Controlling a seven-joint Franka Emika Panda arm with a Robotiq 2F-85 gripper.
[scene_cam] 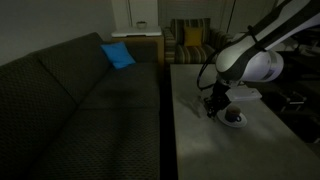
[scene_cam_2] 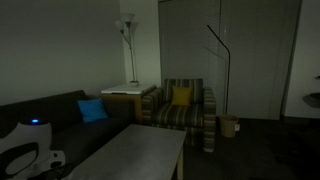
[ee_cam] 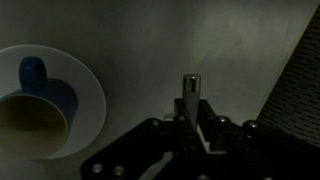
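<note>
My gripper [ee_cam: 190,126] is shut on a thin grey rod [ee_cam: 190,92] that sticks out upright between the fingers; what it is cannot be told in the dim light. To its left in the wrist view, a blue cup [ee_cam: 38,92] stands on a white saucer [ee_cam: 92,112]. The rod's tip is apart from the saucer. In an exterior view the gripper [scene_cam: 214,104] hangs low over the grey table [scene_cam: 215,150], just beside the cup and saucer [scene_cam: 235,118].
A dark couch [scene_cam: 80,100] with a blue cushion [scene_cam: 117,55] runs along the table; its edge shows in the wrist view [ee_cam: 302,90]. A striped armchair [scene_cam_2: 185,112] with a yellow cushion, a floor lamp [scene_cam_2: 127,30] and a small basket [scene_cam_2: 230,125] stand beyond.
</note>
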